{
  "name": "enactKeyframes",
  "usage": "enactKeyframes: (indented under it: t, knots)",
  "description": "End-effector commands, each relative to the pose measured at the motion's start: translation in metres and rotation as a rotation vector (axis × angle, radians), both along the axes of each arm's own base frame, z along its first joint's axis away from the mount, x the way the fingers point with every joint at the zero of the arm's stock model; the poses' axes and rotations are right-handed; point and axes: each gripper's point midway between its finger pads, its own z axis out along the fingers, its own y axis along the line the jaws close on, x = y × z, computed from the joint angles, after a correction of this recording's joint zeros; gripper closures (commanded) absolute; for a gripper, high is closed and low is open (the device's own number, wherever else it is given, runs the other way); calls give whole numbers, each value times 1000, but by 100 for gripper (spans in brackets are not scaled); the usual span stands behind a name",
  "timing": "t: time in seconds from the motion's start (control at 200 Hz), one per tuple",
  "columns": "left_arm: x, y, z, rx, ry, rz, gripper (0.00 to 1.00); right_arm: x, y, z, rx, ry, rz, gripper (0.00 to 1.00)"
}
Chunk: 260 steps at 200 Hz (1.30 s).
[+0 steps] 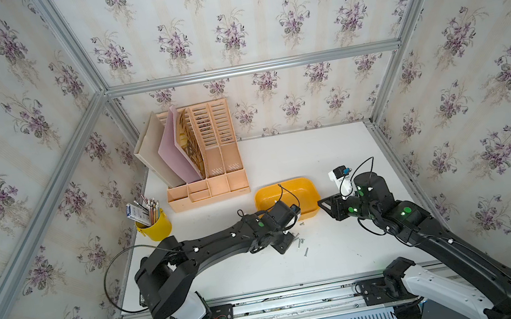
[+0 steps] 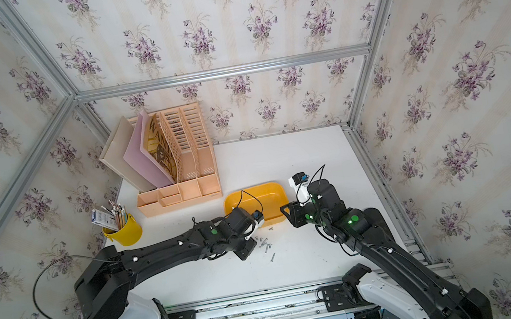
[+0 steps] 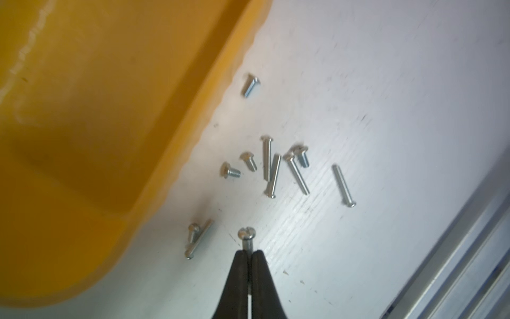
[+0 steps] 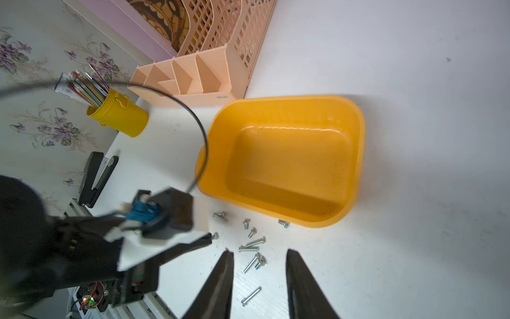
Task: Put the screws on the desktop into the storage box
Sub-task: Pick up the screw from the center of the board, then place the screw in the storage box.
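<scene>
- While the left end effector [image 3: 249, 252] is clenched on one long screw [image 3: 246, 235] by its shank, the head sticks out past its tips, near the storage box [image 3: 204, 110] corner.
- Other screws [image 4: 255, 242] lie loose on the white table [image 4: 414, 193], just beside the box's wall.
- Right end effector [image 4: 259, 252] hangs released above them.

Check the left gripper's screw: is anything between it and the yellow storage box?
Nothing tall. The left gripper is shut on a long screw; between it and the near wall of the storage box lie only desktop and two loose screws, flat by the box's corner. A lift should clear them and the wall.
</scene>
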Motion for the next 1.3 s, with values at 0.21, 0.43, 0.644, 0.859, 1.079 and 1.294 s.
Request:
enactKeyframes:
  t: [0.21, 0.43, 0.644, 0.859, 1.079, 1.294]
  knots:
    - [66, 20, 45, -94, -10, 89, 100, -24, 31, -27, 33, 73, 174, 65]
    - [105, 11, 30, -30, 17, 84, 99, -31, 44, -53, -19, 110, 216, 66]
    - [120, 16, -4, 98, 26, 77, 96, -39, 57, -88, -139, 163, 262, 67]
    - [126, 14, -14, 117, 15, 67, 91, -42, 54, -116, -218, 205, 243, 69]
    - [125, 20, -30, 158, 31, 73, 89, -49, 58, -130, -207, 273, 195, 75]
    - [122, 21, -42, 163, 47, 75, 85, -47, 57, -144, -268, 258, 141, 70]
